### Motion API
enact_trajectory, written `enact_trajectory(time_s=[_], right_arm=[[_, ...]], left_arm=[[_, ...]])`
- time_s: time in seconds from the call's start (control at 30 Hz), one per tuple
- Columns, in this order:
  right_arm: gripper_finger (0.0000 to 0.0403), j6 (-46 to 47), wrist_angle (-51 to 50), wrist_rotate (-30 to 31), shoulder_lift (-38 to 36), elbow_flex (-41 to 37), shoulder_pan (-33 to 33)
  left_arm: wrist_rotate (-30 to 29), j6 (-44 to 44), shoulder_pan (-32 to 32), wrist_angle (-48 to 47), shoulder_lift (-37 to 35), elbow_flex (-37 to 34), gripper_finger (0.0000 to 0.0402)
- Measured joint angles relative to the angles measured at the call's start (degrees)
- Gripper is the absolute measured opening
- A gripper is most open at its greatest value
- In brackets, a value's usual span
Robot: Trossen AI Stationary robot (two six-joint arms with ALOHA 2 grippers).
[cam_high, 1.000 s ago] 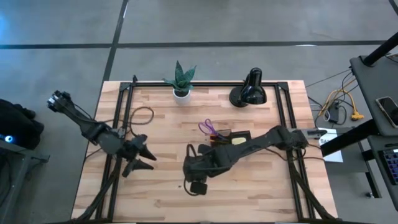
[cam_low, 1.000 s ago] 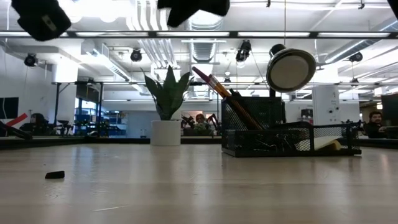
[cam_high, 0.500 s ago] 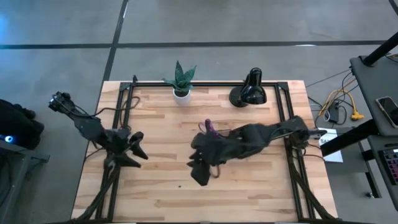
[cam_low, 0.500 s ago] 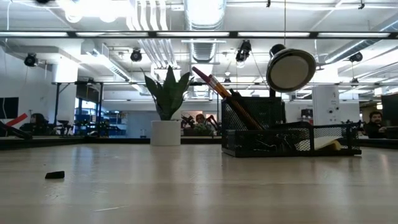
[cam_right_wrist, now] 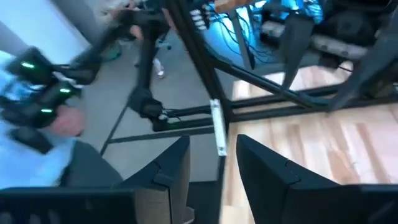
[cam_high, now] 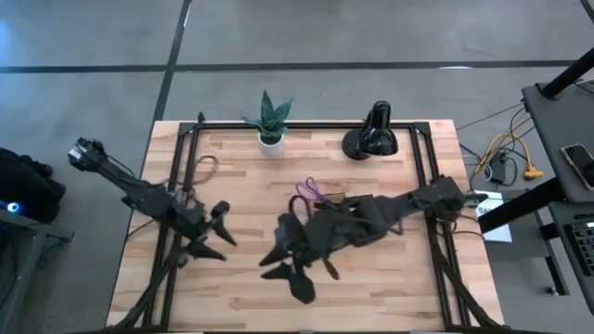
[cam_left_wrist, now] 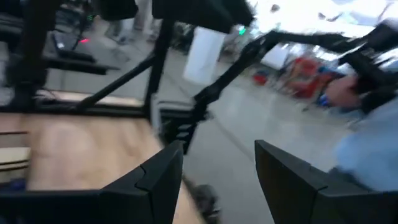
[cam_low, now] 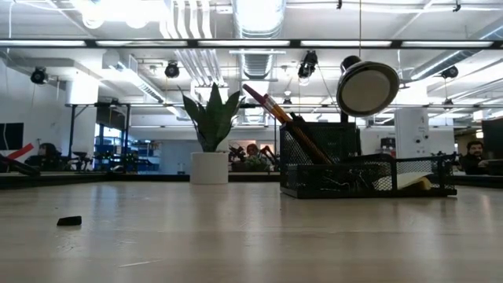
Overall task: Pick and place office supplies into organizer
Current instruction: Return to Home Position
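**Right gripper** (cam_high: pixel 290 271): fingers apart, over the middle of the desk (cam_high: pixel 390 288), on the near-left side of the organizer (cam_low: pixel 369 177).

**Left gripper** (cam_high: pixel 223 232): fingers spread, over the desk's left part.

**Black mesh organizer:** right of centre (the right arm covers most of it from above). Purple-handled scissors (cam_high: pixel 309 190) and orange pencils (cam_low: pixel 287 126) lean in its tall compartment.

**Small dark clip** (cam_low: pixel 69 221): loose on the desk, well left of the organizer.

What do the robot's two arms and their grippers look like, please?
The left arm and right arm are black, slim and jointed. The left gripper and right gripper each end in two broad, angular dark fingers. A thin dark cable loops beside the left arm.
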Motion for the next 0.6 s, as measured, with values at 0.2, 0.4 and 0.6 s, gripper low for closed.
enact_trajectory(time_s=[0.2, 0.4, 0.6], right_arm=[[0.0123, 1.5, 3.7, -6.7, -2.2, -9.9, -6.0], [0.0123, 1.0, 6.6, -8.0, -12.8, -23.5, -9.5], [0.0123, 0.0, 21.1, -8.5, -25.3, -43.7, -10.3]], left_arm=[[9.9, 3.2, 12.1, 3.5, -2.1, -0.8, 0.0182], [13.2, -0.2, 22.9, 1.7, -8.6, -5.7, 0.0182], [13.2, -4.5, 25.0, 2.2, -14.3, -11.4, 0.0182]])
